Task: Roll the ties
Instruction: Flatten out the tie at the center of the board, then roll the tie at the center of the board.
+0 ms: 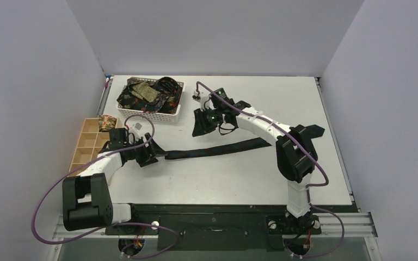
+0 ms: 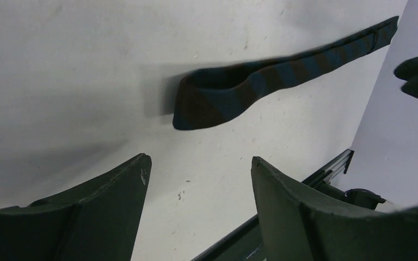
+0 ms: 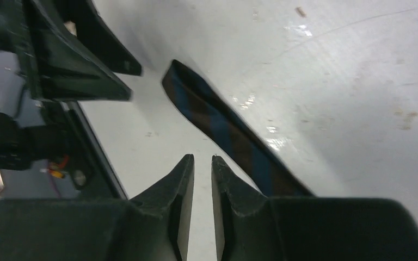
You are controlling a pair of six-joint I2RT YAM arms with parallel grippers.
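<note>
1. White tabletop; grey walls on three sides.
2. Tie lies flat mid-tabletop, one end near the left hand.
3. Left hand apart, empty; right hand narrowly apart, empty.
4. Wrist views show blue-brown stripes; only the top view shows basket and tray.

dark tie flat on table | left gripper at its left end | basket holds more ties | right gripper near basket
</note>
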